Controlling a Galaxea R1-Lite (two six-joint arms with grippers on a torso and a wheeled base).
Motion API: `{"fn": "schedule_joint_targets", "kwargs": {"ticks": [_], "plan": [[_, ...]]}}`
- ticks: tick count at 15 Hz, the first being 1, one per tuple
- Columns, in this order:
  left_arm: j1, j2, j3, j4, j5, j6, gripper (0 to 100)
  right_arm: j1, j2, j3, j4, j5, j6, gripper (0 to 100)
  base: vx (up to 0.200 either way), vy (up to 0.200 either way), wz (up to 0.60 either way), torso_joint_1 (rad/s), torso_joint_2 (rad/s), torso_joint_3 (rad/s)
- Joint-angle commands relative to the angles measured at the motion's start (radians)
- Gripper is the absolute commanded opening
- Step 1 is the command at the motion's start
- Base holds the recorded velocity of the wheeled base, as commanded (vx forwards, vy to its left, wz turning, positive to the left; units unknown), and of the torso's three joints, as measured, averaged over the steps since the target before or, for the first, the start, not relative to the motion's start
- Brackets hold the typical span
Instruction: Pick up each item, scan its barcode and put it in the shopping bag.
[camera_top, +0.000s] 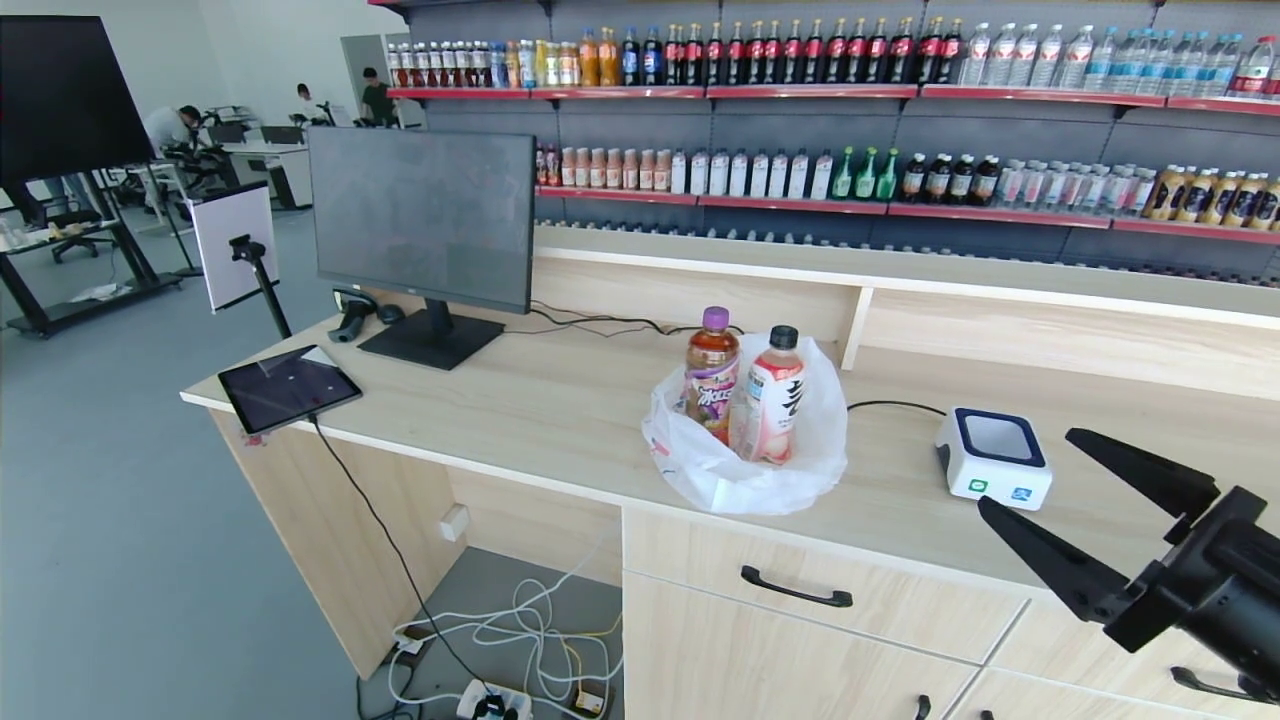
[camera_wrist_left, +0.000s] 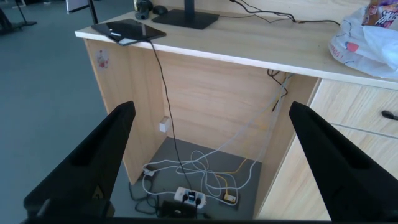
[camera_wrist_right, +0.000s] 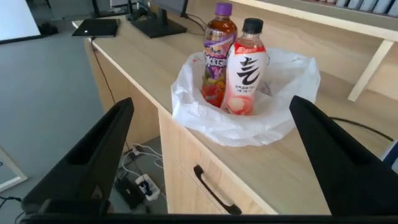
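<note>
A white plastic shopping bag (camera_top: 745, 470) (camera_wrist_right: 205, 118) sits on the wooden counter (camera_top: 560, 410). Two bottles stand upright inside it: a dark one with a purple cap (camera_top: 711, 372) (camera_wrist_right: 218, 53) and a pink-and-white one with a black cap (camera_top: 770, 395) (camera_wrist_right: 245, 65). A white barcode scanner (camera_top: 993, 456) rests on the counter to the bag's right. My right gripper (camera_top: 1030, 470) (camera_wrist_right: 211, 149) hangs open and empty in front of the counter, right of the bag. My left gripper (camera_wrist_left: 211, 155) is open and empty, low beside the counter's left end, and an edge of the bag (camera_wrist_left: 367, 43) shows at the counter top.
A monitor (camera_top: 420, 225), a tablet (camera_top: 288, 386) (camera_wrist_left: 127, 30) and a handheld scanner (camera_top: 350, 312) occupy the counter's left end. Drawers with black handles (camera_top: 795, 590) (camera_wrist_right: 214, 190) front the counter. Cables and a power strip (camera_wrist_left: 189, 198) lie on the floor under it. Drink shelves (camera_top: 900, 150) line the back wall.
</note>
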Motion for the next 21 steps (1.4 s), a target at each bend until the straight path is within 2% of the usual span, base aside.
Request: {"fn": "schedule_joint_targets", "kwargs": {"ticks": [1, 5, 7, 8, 9, 10, 11, 14, 20, 21], "plan": [[0.000, 0.000, 0.000, 0.000, 0.000, 0.000, 100, 0.001, -0.162, 0.000, 0.204, -0.005, -0.033, 100, 0.000, 0.000, 0.00, 0.000, 0.00, 0.000], [0.000, 0.000, 0.000, 0.000, 0.000, 0.000, 100, 0.001, -0.687, 0.000, 0.865, -0.008, -0.114, 100, 0.000, 0.000, 0.00, 0.000, 0.00, 0.000], [0.000, 0.000, 0.000, 0.000, 0.000, 0.000, 100, -0.004, -0.892, -0.016, 1.087, -0.050, -0.105, 100, 0.000, 0.000, 0.00, 0.000, 0.00, 0.000], [0.000, 0.000, 0.000, 0.000, 0.000, 0.000, 100, -0.004, -0.892, -0.016, 1.087, -0.050, -0.105, 100, 0.000, 0.000, 0.00, 0.000, 0.00, 0.000], [0.000, 0.000, 0.000, 0.000, 0.000, 0.000, 100, -0.004, -1.178, -0.066, 1.420, -0.108, -0.067, 100, 0.000, 0.000, 0.00, 0.000, 0.00, 0.000], [0.000, 0.000, 0.000, 0.000, 0.000, 0.000, 100, -0.004, -1.202, -0.066, 1.442, -0.111, -0.067, 100, 0.000, 0.000, 0.00, 0.000, 0.00, 0.000], [0.000, 0.000, 0.000, 0.000, 0.000, 0.000, 100, -0.004, -1.293, -0.053, 1.528, -0.136, -0.064, 100, 0.000, 0.000, 0.00, 0.000, 0.00, 0.000], [0.000, 0.000, 0.000, 0.000, 0.000, 0.000, 100, -0.005, -1.285, 0.000, 1.443, -0.169, -0.050, 100, 0.000, 0.000, 0.00, 0.000, 0.00, 0.000], [0.000, 0.000, 0.000, 0.000, 0.000, 0.000, 100, -0.005, -1.284, 0.000, 1.488, -0.217, 0.071, 100, 0.000, 0.000, 0.00, 0.000, 0.00, 0.000], [0.000, 0.000, 0.000, 0.000, 0.000, 0.000, 100, -0.037, -1.274, 0.000, 1.488, -0.223, 0.076, 100, 0.000, 0.000, 0.00, 0.000, 0.00, 0.000]]}}
